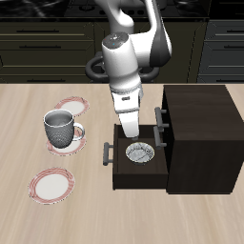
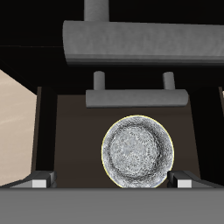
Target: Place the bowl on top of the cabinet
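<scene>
Hanging over the pulled-out drawer [image 1: 138, 157] of the cabinet [image 1: 198, 133], the gripper [image 1: 130, 132] pointed straight down at the bowl [image 1: 140, 152], which sat inside that drawer on its dark floor. In the exterior view the white arm [image 1: 126, 57] reached forward from the back of the table [image 1: 29, 124] and its fingers ended just above the bowl's rim, apart from it as far as could be told. The wrist view looked down between the two fingertips [image 2: 39, 183], which stood wide apart, one on each side of the bowl [image 2: 138, 153]; the jaws were open and held nothing. The bowl was round, yellow-rimmed, with a mottled grey pattern inside, and it stood upright near the middle of the drawer. A grey bar handle [image 2: 140, 96] of a closed drawer above showed beyond the bowl in the wrist view, with a larger grey bar [image 2: 144, 41] farther off. The cabinet was dark brown, boxy, standing on the table with its flat top [image 1: 200, 103] bare; another grey handle [image 1: 161, 118] stuck out from its upper front. Away from the cabinet, on the table's far side from it, a grey mug [image 1: 60, 125] stood on a red-rimmed plate [image 1: 63, 139]. A second red-rimmed plate [image 1: 71, 104] lay farther back, and a third [image 1: 52, 184] lay nearer the table's front edge.
</scene>
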Available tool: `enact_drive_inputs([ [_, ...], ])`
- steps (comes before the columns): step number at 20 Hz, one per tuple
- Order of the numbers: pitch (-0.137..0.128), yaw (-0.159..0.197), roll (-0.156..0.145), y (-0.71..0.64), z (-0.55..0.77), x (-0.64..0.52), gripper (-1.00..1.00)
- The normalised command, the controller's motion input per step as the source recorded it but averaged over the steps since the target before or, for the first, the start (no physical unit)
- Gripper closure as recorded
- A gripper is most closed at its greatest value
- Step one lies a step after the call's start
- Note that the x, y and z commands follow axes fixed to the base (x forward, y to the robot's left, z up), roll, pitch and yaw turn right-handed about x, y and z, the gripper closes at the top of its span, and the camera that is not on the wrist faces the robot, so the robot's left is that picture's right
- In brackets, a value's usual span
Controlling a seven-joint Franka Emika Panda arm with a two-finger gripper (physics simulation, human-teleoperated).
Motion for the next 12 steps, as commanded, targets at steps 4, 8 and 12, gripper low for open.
enact_drive_inputs([
  [4,0.027,-0.024,-0.005,-0.06,-0.17,-0.03,-1.0],
  [8,0.0,-0.024,-0.022,-0.21,-0.2,0.01,-1.0],
  [12,0.02,-0.044,-0.019,-0.11,-0.16,0.08,-1.0],
])
